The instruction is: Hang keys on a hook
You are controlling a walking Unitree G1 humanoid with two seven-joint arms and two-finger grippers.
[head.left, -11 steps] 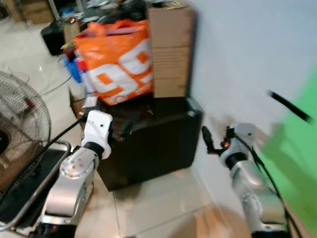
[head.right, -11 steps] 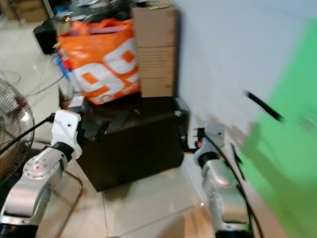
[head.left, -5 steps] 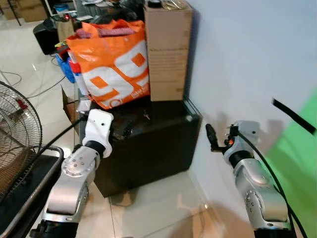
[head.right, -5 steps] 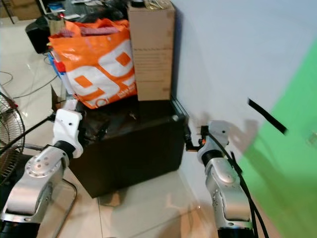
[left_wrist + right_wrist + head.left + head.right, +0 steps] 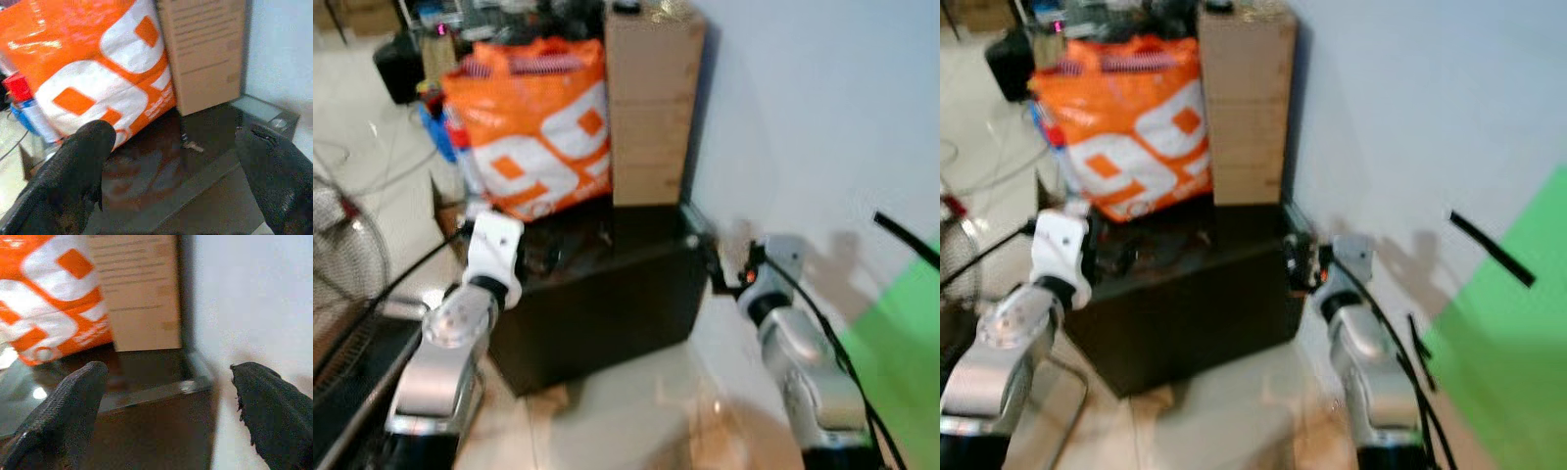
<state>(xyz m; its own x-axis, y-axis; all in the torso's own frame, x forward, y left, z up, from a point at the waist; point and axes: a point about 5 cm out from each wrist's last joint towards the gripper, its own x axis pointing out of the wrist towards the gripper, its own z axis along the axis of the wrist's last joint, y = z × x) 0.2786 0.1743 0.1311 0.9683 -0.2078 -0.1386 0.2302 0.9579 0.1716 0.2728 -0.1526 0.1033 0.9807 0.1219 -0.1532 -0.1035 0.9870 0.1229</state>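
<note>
Left end effector (image 5: 171,161) held released over a dark cabinet (image 5: 607,294), right end effector (image 5: 166,396) released beside the wall (image 5: 803,117), orange bag (image 5: 533,122) and cardboard box (image 5: 651,103) seen stacked on top.

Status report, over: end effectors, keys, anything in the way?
Both end effectors open and empty: left, right. Small object, maybe keys, on the dark cabinet, too blurred to confirm. Orange bag and cardboard box stand behind it.

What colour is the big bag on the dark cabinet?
The bag is orange with white markings, clearest in the left wrist view.
</note>
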